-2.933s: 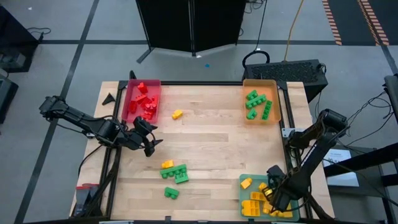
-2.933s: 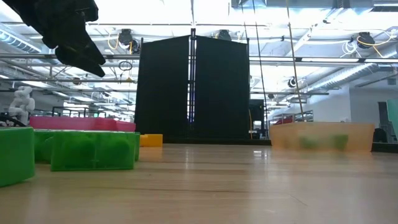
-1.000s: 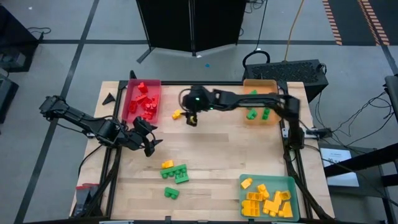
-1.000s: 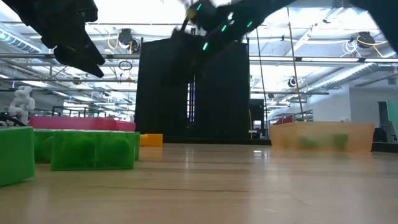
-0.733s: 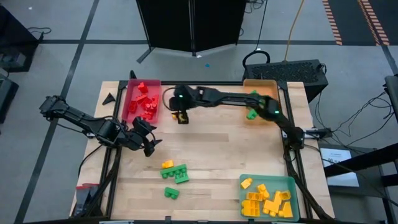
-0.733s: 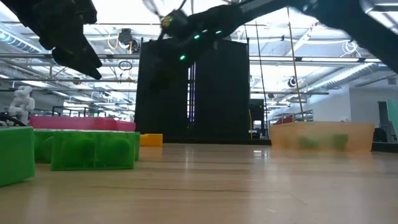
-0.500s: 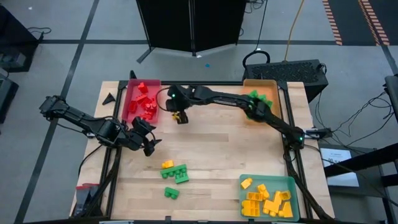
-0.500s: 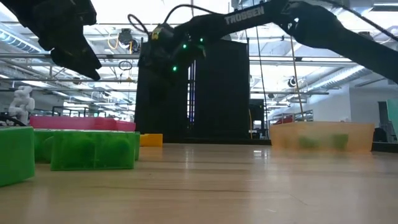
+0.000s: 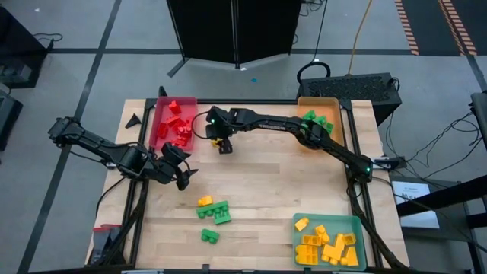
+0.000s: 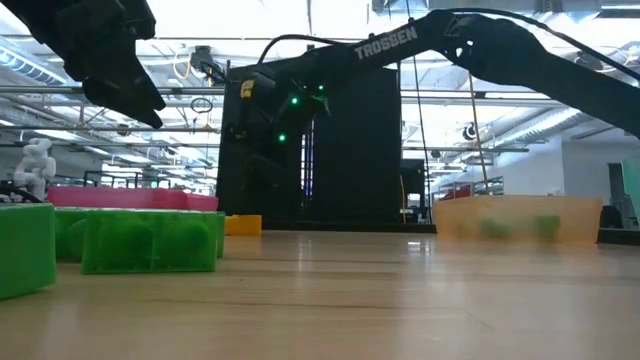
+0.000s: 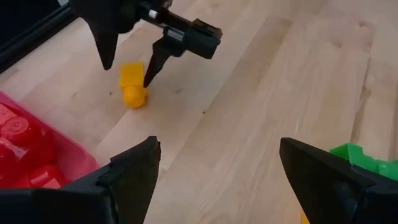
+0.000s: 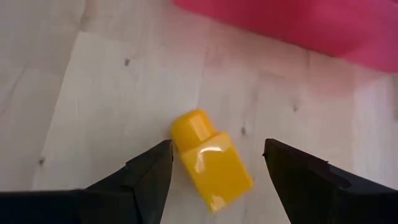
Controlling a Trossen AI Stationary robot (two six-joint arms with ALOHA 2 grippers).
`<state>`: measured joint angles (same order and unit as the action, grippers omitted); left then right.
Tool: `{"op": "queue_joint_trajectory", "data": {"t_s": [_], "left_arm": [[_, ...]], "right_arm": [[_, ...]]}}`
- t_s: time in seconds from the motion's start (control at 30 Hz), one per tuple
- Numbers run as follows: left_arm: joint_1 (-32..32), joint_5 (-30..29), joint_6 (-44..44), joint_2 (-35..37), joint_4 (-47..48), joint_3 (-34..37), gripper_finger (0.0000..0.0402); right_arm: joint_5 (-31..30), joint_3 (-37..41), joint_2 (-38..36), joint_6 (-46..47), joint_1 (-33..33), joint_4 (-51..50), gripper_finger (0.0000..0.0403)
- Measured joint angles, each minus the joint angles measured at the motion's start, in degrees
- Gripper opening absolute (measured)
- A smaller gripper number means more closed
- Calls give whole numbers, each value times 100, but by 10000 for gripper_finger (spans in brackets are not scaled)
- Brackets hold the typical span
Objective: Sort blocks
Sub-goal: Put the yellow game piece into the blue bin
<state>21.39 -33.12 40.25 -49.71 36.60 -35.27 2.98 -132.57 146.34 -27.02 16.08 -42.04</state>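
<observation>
The right gripper (image 9: 223,144) reaches across the table (image 9: 266,183) from the right side and hangs over a small yellow block (image 12: 209,160) that lies on the wood just beside the red tray (image 9: 173,122). In the right wrist view the two dark fingers (image 12: 130,180) stand wide apart, one on each side of the block, with bare wood showing between each finger and the block; they hold nothing. In the left wrist view the same gripper (image 11: 127,65) shows farther off, fingers spread and pointing down, tips at either side of the block (image 11: 132,84).

The block is short, a little longer than wide, with a round stud at one end. It lies on its side. Its long axis runs slantwise between the open fingers, not square to them, the stud end pointing away from the wrist and toward one finger, the flat end nearer the camera. The red tray's edge (image 12: 280,25) lies beyond the stud end.

The left gripper (image 9: 181,173) waits over the left part of the table, in front of the red tray and well apart from the right gripper. Its fingers (image 11: 134,168) are spread wide and empty.

Near the left gripper, toward the table's front, lie a yellow brick (image 9: 205,201) and green bricks (image 9: 215,212). An orange tray (image 9: 333,106) with green bricks sits behind the right arm, and a teal tray (image 9: 358,227) holds yellow ones at the front right corner.
</observation>
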Motion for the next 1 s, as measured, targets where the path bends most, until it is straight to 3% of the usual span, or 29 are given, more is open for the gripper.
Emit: {"op": "queue_joint_trajectory", "data": {"t_s": [0.53,0.7,0.87,1.0], "left_arm": [[0,-17,0,2,-5,0,331],[0,-17,0,2,-7,0,331],[0,-17,0,1,-7,0,331],[0,-17,0,0,-7,0,331]], "right_arm": [[177,-2,329,548,-2,-72,240],[195,-13,387,843,-4,-127,197],[180,-13,389,1137,-10,-147,121],[141,-13,380,1463,-9,-193,114]]}}
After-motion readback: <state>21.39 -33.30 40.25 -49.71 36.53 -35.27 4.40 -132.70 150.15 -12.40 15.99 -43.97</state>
